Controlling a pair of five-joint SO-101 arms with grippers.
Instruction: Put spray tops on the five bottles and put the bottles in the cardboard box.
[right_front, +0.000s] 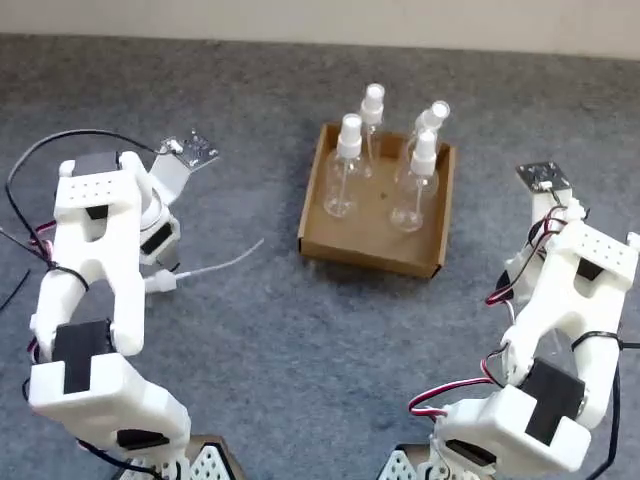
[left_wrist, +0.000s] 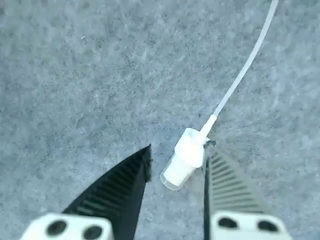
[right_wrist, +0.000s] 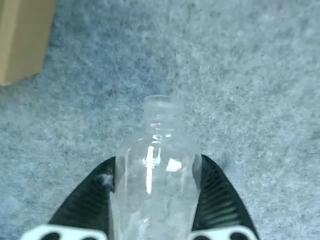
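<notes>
Plainly, the last spray top (left_wrist: 182, 162) is the piece to be taken up: it lies on its side on the counter (left_wrist: 75, 75), between the spread fingers of the left gripper (left_wrist: 177, 154), with its thin dip tube (left_wrist: 245, 65) trailing away across the cloth. The fingers are best closed on the stout white collar and not on the tube, which would probably bend or slip. The top should then be lifted so that the tube hangs free for threading. The uncapped fifth bottle (right_wrist: 155, 195) is pinched at its body by the right gripper (right_wrist: 158, 161), its open neck pointing away from the wrist. A firm but gentle hold is advised, since the clear wall may give under pressure. Four topped bottles (right_front: 340, 185) are already stood in the cardboard box (right_front: 365, 252) between the arms. The counter is covered in a grey, felt-like fabric, and a pale strip is seen along its far edge.
</notes>
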